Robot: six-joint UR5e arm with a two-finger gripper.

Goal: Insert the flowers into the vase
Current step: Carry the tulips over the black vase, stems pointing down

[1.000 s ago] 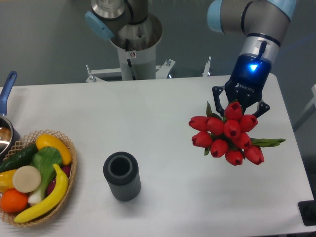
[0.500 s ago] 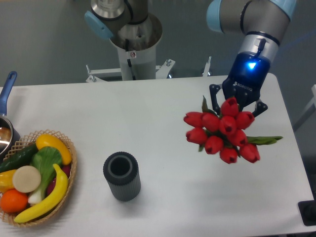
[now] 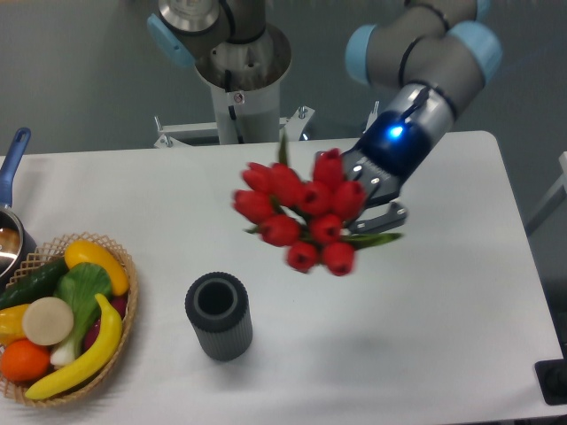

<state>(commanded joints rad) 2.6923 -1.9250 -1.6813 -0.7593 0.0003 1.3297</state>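
Flowers (image 3: 301, 217) held aloft, pinched by gripper (image 3: 376, 199), right of and beyond vase (image 3: 218, 314) (mouth narrower than bunch). Risk: stems miss mouth, vase knocked over.

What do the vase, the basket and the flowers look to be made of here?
Vase: dark grey and matte, with ribbed sides; probably plastic or rubber, though the look leaves it open. Basket: tan woven strands, likely wicker. Flowers: uniform glossy red buds with green leaves, probably artificial, plastic or fabric; slightly blurred, so uncertain. They are carried at the tool.
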